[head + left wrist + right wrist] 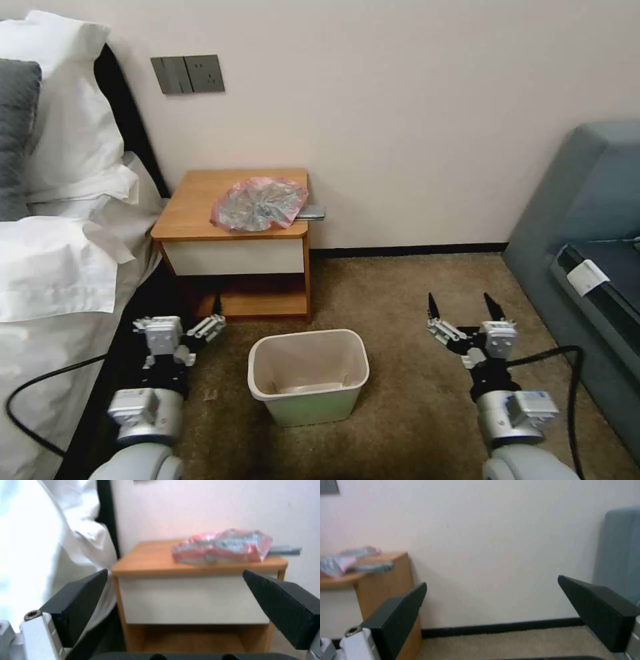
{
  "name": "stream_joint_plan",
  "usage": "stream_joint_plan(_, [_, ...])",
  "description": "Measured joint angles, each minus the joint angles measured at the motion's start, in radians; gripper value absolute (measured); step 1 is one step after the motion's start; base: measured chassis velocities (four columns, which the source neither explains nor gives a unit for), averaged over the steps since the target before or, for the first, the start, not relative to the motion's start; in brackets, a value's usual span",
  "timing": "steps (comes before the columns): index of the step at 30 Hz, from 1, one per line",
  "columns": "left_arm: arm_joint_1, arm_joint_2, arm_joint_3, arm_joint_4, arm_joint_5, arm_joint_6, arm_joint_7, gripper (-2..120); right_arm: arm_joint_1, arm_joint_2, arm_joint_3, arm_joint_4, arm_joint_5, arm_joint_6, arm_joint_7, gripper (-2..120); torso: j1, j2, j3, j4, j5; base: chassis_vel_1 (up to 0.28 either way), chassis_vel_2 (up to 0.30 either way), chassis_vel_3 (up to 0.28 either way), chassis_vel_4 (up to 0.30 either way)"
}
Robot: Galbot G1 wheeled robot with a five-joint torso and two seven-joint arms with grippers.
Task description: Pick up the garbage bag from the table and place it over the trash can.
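The garbage bag, crumpled grey plastic with pink-red edging, lies on the right half of the table, an orange-brown nightstand with a white drawer front. The cream trash can stands upright on the carpet in front of the table, between my arms. My left gripper hovers open low before the table's left corner, beside the can. My right gripper is open over the carpet to the can's right. The left wrist view faces the table and bag between its open fingers. The right wrist view catches the bag at its edge.
A bed with white pillows presses close on the left, next to my left arm. A blue-grey sofa stands on the right. A flat grey object sticks out from under the bag at the table's right edge. Carpet lies open around the can.
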Motion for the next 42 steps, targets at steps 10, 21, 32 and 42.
stream_joint_plan(10, [0.073, 0.048, -0.033, -0.068, -0.092, 0.074, -0.011, 100, -0.121, -0.001, 0.012, 0.13, 0.042, -0.024, 0.014, 100, 0.0, 0.0, 0.0, 0.0, 0.0002, 0.0, 0.0, 0.0, 0.0])
stream_joint_plan(21, [0.067, 0.067, -0.044, -0.063, -0.118, 0.057, -0.011, 100, -0.087, -0.089, -0.002, 0.124, 0.226, -0.081, 0.076, 100, 0.0, 0.0, 0.0, 0.0002, 0.0003, 0.0, 0.0, 0.0, 0.0])
stream_joint_plan(32, [0.09, 0.11, -0.055, -0.061, -0.192, 0.071, -0.006, 100, -0.042, -0.137, -0.012, 0.098, 0.325, -0.096, 0.1, 100, 0.0, 0.0, 0.0, -0.0002, 0.0002, 0.0, 0.0, 0.0, 0.0])
stream_joint_plan(42, [0.085, 0.124, -0.056, -0.059, -0.209, 0.069, -0.004, 100, 0.095, -0.264, -0.037, 0.023, 0.572, -0.122, 0.149, 100, 0.0, 0.0, 0.0, 0.0001, 0.0002, 0.0, 0.0, 0.0, 0.0])
